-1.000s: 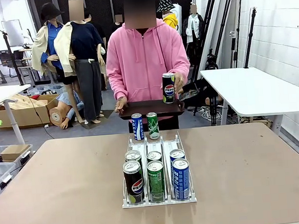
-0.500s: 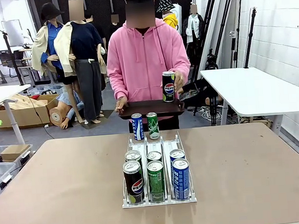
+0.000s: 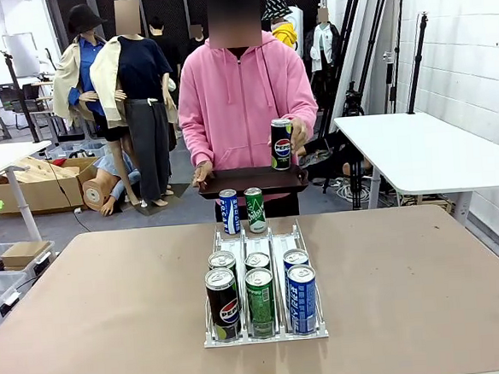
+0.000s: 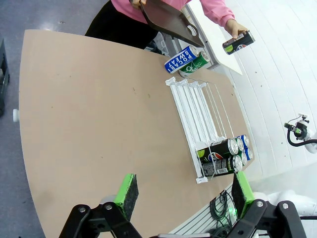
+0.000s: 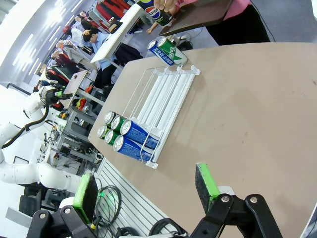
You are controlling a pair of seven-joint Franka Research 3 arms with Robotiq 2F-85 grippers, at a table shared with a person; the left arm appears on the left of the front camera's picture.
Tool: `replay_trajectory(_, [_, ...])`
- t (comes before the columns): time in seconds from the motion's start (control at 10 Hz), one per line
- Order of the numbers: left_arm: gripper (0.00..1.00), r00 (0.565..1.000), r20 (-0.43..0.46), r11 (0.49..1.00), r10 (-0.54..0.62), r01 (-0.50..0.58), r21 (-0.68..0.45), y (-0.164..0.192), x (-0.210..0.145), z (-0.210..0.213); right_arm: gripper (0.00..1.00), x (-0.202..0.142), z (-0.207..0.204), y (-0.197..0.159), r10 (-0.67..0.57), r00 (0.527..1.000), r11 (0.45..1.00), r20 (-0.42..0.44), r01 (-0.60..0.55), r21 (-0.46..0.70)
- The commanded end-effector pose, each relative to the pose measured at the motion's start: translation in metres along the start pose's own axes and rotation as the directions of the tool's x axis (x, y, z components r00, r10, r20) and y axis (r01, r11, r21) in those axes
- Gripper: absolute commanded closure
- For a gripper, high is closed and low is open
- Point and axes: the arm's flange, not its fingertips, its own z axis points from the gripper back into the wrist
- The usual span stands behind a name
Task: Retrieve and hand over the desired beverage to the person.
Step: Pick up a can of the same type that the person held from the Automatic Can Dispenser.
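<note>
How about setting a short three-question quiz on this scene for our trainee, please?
1. True or false: the person holds a green can.
2. How many cans stand at the rack's near end?
3. The left claw and right claw are: A open, B shut, C holding cans.
Key: 1 false, a black can; 2 six; 3 A.

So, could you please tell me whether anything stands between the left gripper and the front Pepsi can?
Nothing visible does: the open left gripper hangs above bare table, and the front Pepsi can stands at the rack's near end.
</note>
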Motion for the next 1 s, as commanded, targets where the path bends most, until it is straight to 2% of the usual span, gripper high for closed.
replay_trajectory(0.0, [0.0,1.0,0.006,1.0,0.0,0.0,-0.008,0.0,-0.0015,0.0014,0.0,0.0008,0.0003,-0.0009,0.002,1.0,1.0,0.006,-0.002,0.012])
replay_trajectory(0.9, [0.0,1.0,0.006,1.0,0.0,0.0,-0.008,0.0,-0.0015,0.0014,0.0,0.0008,0.0003,-0.0009,0.002,1.0,1.0,0.006,-0.002,0.012])
